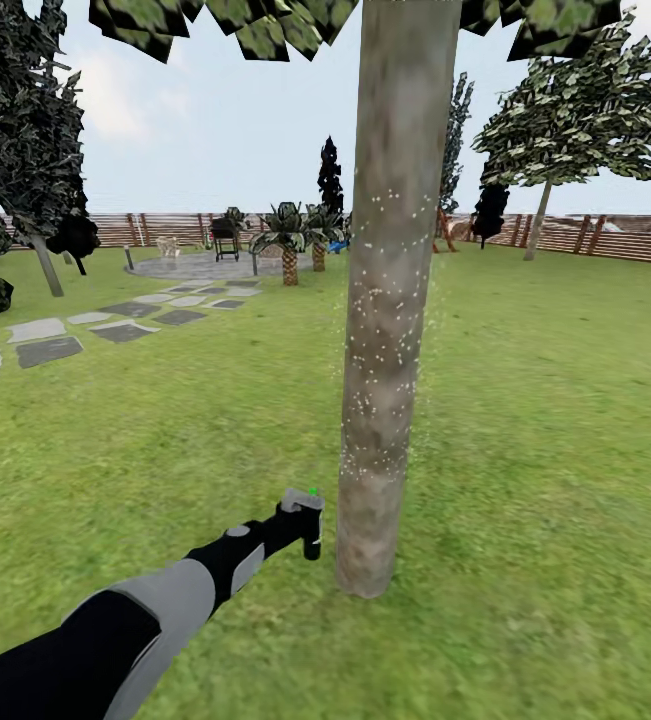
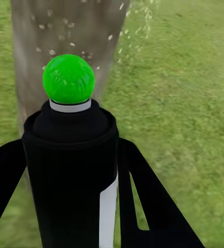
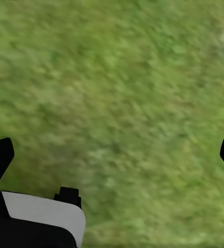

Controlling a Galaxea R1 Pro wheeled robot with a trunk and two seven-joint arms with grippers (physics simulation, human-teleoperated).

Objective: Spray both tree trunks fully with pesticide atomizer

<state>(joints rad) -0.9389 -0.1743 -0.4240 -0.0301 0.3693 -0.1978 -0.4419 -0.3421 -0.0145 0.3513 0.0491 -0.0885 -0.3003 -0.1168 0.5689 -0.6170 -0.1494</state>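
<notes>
Left gripper: we see it clamped round the pesticide atomizer — held low, just beside the tree trunk
Pesticide: white specks dotting the trunk's middle bark; some drift beside it
Right gripper: fingers spread wide over the lawn; nothing between them

The tree trunk stands upright on the lawn in the middle foreground, with the pesticide atomizer in the left gripper just to its left, near its base. Stepping stones lie far left; the fence runs behind, and a second tree stands back right.
</notes>
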